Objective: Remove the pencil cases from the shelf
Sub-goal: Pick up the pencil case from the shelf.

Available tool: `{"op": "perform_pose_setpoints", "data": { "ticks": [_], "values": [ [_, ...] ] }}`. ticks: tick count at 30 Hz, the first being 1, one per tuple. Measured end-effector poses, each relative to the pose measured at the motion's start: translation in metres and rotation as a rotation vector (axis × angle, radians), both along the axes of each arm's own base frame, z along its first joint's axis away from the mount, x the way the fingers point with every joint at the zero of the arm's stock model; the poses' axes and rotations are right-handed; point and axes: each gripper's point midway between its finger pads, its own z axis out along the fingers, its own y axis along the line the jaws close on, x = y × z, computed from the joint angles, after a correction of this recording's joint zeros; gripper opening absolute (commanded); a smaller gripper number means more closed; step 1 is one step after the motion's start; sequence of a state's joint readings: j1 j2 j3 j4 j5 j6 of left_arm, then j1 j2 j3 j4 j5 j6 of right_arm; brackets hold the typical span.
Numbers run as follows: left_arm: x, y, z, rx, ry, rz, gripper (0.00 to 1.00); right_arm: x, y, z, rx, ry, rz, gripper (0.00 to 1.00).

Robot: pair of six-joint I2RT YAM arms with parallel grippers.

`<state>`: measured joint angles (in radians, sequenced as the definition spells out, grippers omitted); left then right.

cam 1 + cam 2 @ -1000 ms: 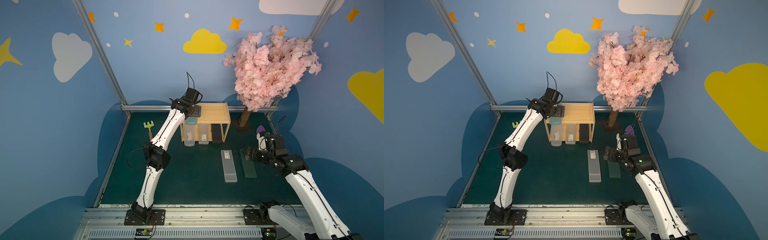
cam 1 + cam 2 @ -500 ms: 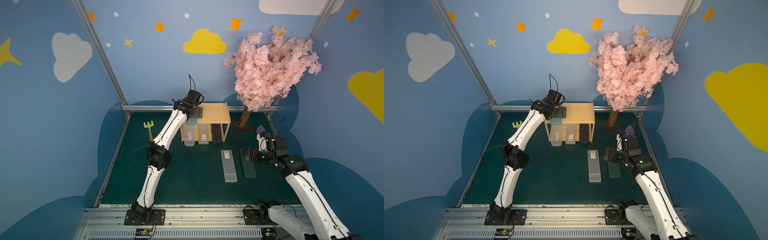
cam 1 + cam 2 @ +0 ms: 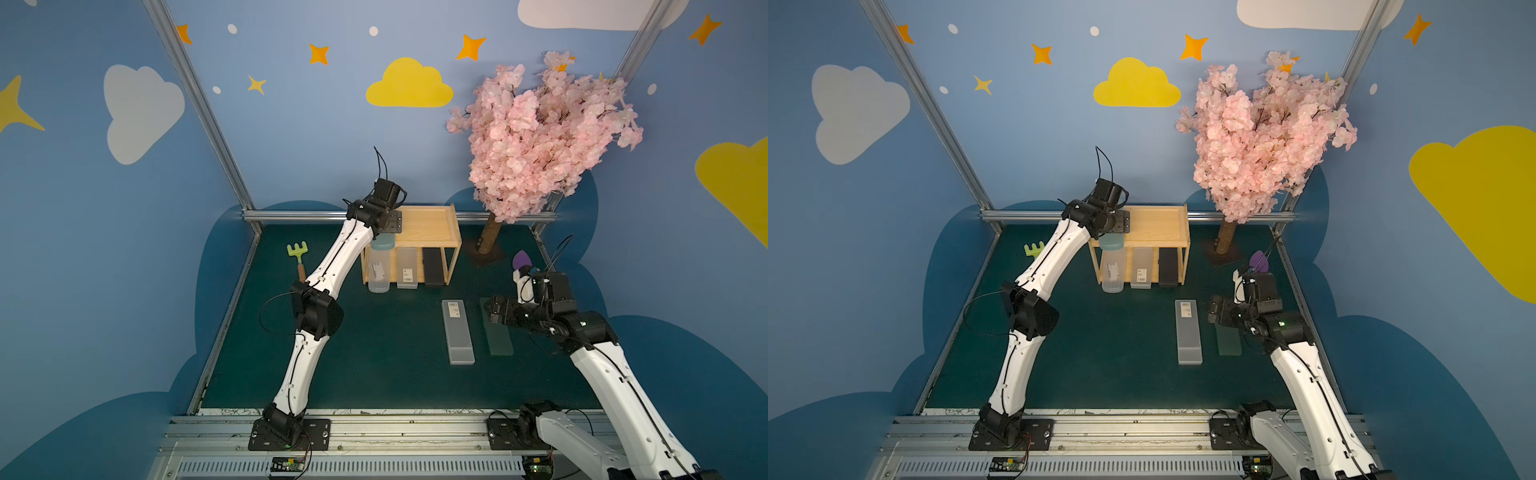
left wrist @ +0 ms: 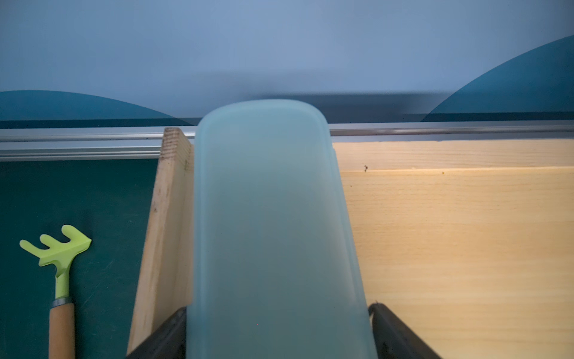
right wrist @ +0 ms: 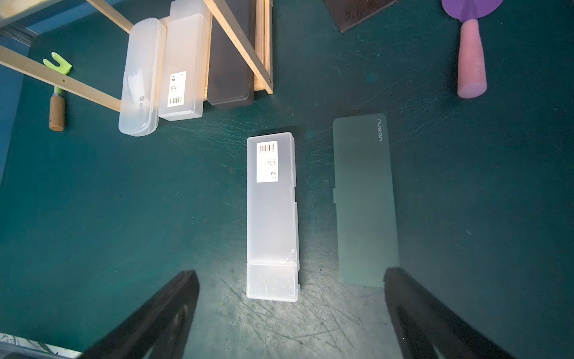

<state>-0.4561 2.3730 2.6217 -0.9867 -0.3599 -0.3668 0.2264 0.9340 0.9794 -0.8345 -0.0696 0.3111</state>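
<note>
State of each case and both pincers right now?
teal case: on shelf top tier, along its side rim, not gripped
clear case: lower tier, sticking out front
shelved frosted case: lower tier, middle
black case: lower tier, end slot
loose frosted case: flat on mat
green case: flat on mat, alongside, apart
left pincer: open around teal case
right pincer: open, empty

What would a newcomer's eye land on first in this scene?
A pink blossom tree fills the back right corner. Beside it, the left gripper has its fingers open around a light teal case atop the wooden shelf. A frosted case and a dark green case lie on the mat below the open right gripper.
</note>
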Motion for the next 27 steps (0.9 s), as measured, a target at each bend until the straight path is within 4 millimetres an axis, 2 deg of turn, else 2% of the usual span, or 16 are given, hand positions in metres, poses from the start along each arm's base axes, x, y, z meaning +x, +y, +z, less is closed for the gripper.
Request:
{"op": "perform_pose_setpoints", "data": {
  "ticks": [2,12,16,18,21,27],
  "values": [
    [0.001,0.000,0.000,-0.002,-0.003,0.001,0.79,0.000,0.000,0.000,0.001,0.000,0.002,0.98],
    [-0.001,-0.004,0.000,-0.001,-0.001,-0.007,0.79,-0.001,0.002,0.000,0.014,0.004,0.009,0.98],
    [-0.009,-0.008,0.001,0.000,0.016,-0.023,0.79,-0.001,0.003,0.000,0.021,0.005,0.014,0.98],
    [-0.020,-0.012,0.001,0.006,0.036,-0.035,0.79,-0.001,0.004,0.001,0.026,0.005,0.018,0.98],
    [-0.047,-0.021,0.002,0.019,0.076,-0.062,0.79,-0.001,0.007,0.005,0.040,-0.001,0.027,0.98],
    [-0.114,-0.044,0.023,0.034,0.094,-0.123,0.79,0.010,0.020,0.044,0.100,-0.077,0.074,0.98]
  ]
}}
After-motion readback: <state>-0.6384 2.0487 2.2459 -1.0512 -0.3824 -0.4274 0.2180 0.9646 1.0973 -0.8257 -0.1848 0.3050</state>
